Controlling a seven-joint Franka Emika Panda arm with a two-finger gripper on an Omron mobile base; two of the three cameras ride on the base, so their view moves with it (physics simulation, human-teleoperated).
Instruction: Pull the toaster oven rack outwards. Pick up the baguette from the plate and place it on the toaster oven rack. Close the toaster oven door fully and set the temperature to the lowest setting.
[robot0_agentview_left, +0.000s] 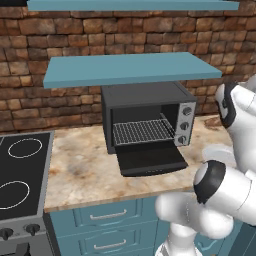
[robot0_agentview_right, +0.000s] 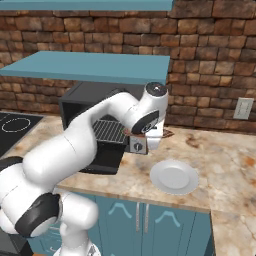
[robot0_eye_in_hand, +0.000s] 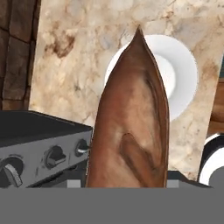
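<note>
Brown baguette (robot0_eye_in_hand: 131, 127) gripped by gripper | white plate (robot0_agentview_right: 174, 176) below (bare) | oven knobs (robot0_eye_in_hand: 56, 156) beside

I've got clear access to the toaster oven (robot0_agentview_left: 147, 117) mouth from the front: the toaster oven door (robot0_agentview_left: 152, 160) lies dropped flat on the surface (robot0_agentview_left: 82, 170), and the toaster oven rack (robot0_agentview_left: 142, 131) is bare w/ open room above it. Headroom is capped by the blue shelf (robot0_agentview_left: 130, 69) just over the oven top. Knob column (robot0_agentview_left: 186, 125) flanks the opening on the right; the plate (robot0_agentview_right: 174, 176) sits on the surface near that side.
</note>
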